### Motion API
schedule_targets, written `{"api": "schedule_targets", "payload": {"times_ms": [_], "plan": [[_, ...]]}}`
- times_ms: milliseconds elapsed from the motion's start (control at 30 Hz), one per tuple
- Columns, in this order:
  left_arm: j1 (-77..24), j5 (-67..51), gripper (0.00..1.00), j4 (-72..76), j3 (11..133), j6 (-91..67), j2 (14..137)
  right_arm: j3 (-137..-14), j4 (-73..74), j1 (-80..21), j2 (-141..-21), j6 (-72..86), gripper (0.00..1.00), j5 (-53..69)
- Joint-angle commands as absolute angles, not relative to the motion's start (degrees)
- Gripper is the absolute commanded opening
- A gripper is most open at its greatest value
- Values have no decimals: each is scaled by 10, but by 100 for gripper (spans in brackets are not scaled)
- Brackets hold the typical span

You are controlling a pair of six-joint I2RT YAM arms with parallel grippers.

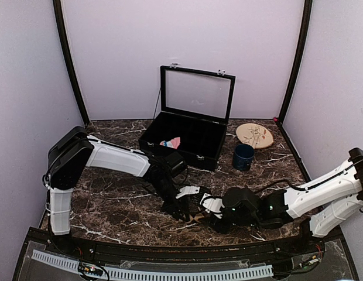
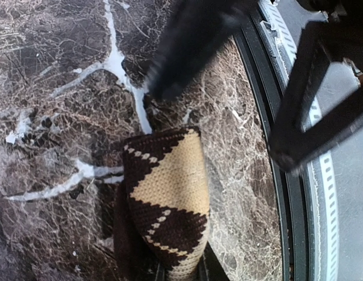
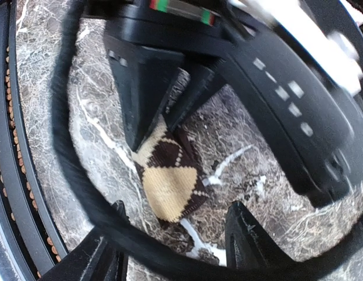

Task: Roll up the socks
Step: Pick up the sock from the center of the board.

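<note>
Top external view: a dark marble table (image 1: 111, 193) with white veins, closed in by plain lilac walls (image 1: 111, 58) and 2 black corner posts (image 1: 69, 64). At centre rear stands a black case (image 1: 175, 151), its glass lid (image 1: 197, 93) raised upright. The pink sock (image 1: 170, 142) lies inside the case, toward its left end. To the right of the case sit a blue mug (image 1: 243, 157) and, behind it, a round tan plate (image 1: 269, 140). Both arms meet at lower centre, close to the table's near edge.

Left wrist view: the brown argyle sock (image 2: 167, 199) rises from the bottom edge of the frame, lying on the marble beside the black edge rail (image 2: 269, 117).

Right wrist view: the left gripper (image 3: 155, 132) is clenched on the upper end of the brown argyle sock, its 2 black fingers pinching the fabric. The right gripper (image 3: 177, 211) is released: its fingers (image 3: 246, 240) stand wide apart at the lower edge of the frame, with the sock's free end near the gap between them. A black cable (image 3: 70, 146) loops across the left of the frame.
</note>
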State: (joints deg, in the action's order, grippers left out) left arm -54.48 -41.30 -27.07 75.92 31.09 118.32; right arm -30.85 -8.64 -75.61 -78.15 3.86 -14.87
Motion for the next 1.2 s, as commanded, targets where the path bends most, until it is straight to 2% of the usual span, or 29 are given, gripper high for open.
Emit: {"api": "schedule_targets", "payload": {"times_ms": [0,233,367,1167], "plan": [[-547,-403,7,-344,755,315,1215,-330,-100,-774,-802,10,52,-182],[-545,-412,7,-352,762,315,1221,-351,-101,-792,-841,-15,53,-203],[-540,-418,0,-356,767,314,1219,-353,-99,-795,-822,-15,54,-224],[-529,-437,0,-364,782,313,1213,-363,-94,-797,-845,-43,55,-230]]}}
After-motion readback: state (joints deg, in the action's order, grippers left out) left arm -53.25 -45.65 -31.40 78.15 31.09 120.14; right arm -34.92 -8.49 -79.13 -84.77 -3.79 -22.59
